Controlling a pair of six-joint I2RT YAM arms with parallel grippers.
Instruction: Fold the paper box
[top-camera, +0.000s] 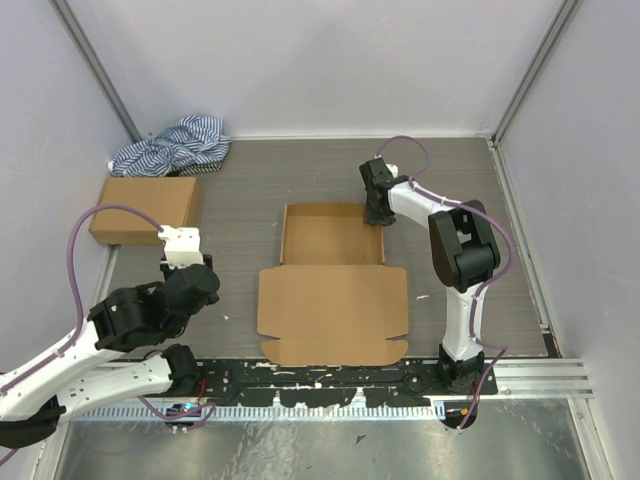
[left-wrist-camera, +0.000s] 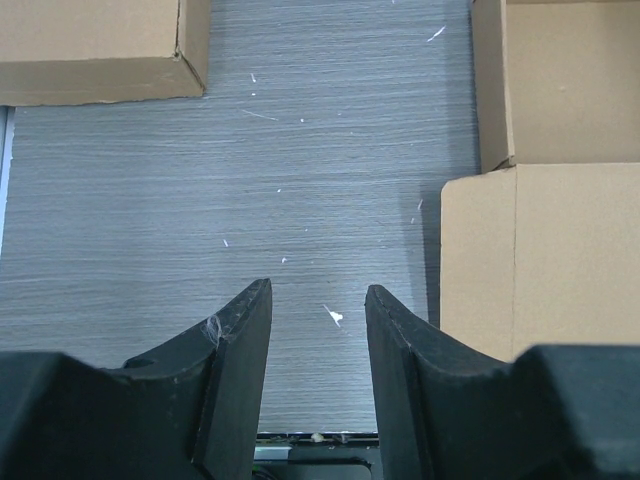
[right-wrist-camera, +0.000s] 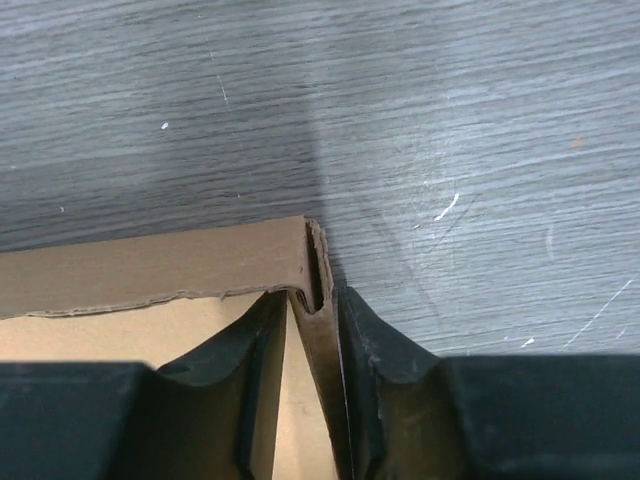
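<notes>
The paper box (top-camera: 335, 270) lies open in the middle of the table, a shallow tray at the far side and a flat lid panel with side flaps toward me. My right gripper (top-camera: 378, 215) is at the tray's far right corner. In the right wrist view it (right-wrist-camera: 312, 300) is closing on the doubled right wall of the box (right-wrist-camera: 200, 265), one finger inside and one outside. My left gripper (top-camera: 195, 285) hovers over bare table left of the box. It is open and empty (left-wrist-camera: 318, 300), with the box's left edge (left-wrist-camera: 560, 250) to its right.
A sealed brown carton (top-camera: 145, 208) sits at the far left, also seen in the left wrist view (left-wrist-camera: 90, 50). A blue-and-white striped cloth (top-camera: 175, 148) lies bunched behind it in the corner. Grey walls close three sides.
</notes>
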